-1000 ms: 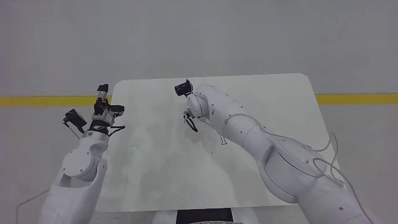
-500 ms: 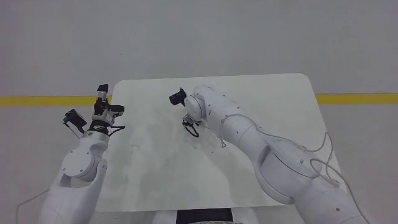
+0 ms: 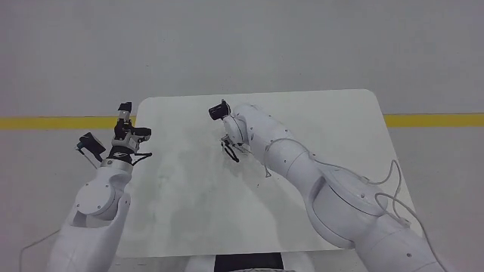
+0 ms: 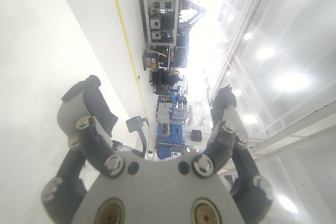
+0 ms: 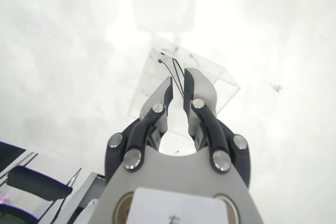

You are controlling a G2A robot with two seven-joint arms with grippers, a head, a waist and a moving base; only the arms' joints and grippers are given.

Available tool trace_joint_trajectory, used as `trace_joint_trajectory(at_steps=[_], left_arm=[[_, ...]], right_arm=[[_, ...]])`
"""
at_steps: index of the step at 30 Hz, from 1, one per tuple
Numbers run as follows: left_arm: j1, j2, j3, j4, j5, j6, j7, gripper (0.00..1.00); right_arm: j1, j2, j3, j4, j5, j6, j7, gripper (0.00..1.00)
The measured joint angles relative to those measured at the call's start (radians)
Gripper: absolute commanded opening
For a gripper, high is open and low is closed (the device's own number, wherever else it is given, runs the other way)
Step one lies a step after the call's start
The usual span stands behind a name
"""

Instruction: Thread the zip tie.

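1. White rounded table [image 3: 333, 121]: it carries the work. The clear plastic box stands on it, left of centre and towards the far side.
2. Left hand [image 4: 157, 88]: held at the table's left edge [image 3: 125, 132], well apart from the work. Its fingers are spread wide and grip nothing.
3. Right hand [image 5: 178, 78]: poised at the box [image 3: 227, 142]. Its fingers are drawn nearly together on the thin black zip tie.
4. Clear plastic box [image 5: 223, 80]: it lies just beyond the right fingertips and has small holes in its upper face.
5. Thin black zip tie [image 5: 173, 66]: two strands run from between the fingers to the box's upper face. In the top view it is too thin to make out. Whether a tip has already entered a hole cannot be told.
6. Step in hand, as judged: presenting the tie to the holes, early in the threading.
7. Next move, as judged: a fine, steady advance along the strand's own line, with the tip aligned to one hole so that the thin strip does not buckle.
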Motion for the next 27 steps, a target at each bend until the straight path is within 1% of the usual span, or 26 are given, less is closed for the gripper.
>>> trace_joint_trajectory(at_steps=[5, 10, 17, 21, 24, 25, 27], left_arm=[[0.000, 0.000, 0.000, 0.000, 0.000, 0.000, 0.000, 1.00], [0.000, 0.000, 0.000, 0.000, 0.000, 0.000, 0.000, 1.00], [0.000, 0.000, 0.000, 0.000, 0.000, 0.000, 0.000, 1.00], [0.000, 0.000, 0.000, 0.000, 0.000, 0.000, 0.000, 1.00], [0.000, 0.000, 0.000, 0.000, 0.000, 0.000, 0.000, 1.00], [0.000, 0.000, 0.000, 0.000, 0.000, 0.000, 0.000, 1.00], [0.000, 0.000, 0.000, 0.000, 0.000, 0.000, 0.000, 1.00]], right_arm=[[-0.003, -0.011, -0.002, 0.013, -0.026, 0.013, 0.008, 0.06], [-0.007, -0.021, -0.004, 0.028, -0.054, 0.028, 0.008, 0.07], [-0.017, -0.038, -0.002, 0.057, -0.076, 0.036, 0.001, 0.01], [-0.020, -0.047, 0.004, 0.074, -0.082, 0.039, -0.008, 0.01], [-0.021, -0.054, 0.007, 0.086, -0.088, 0.041, -0.015, 0.02], [-0.021, -0.056, 0.008, 0.089, -0.090, 0.041, -0.016, 0.04], [-0.021, -0.060, 0.011, 0.096, -0.092, 0.038, -0.018, 0.04]])
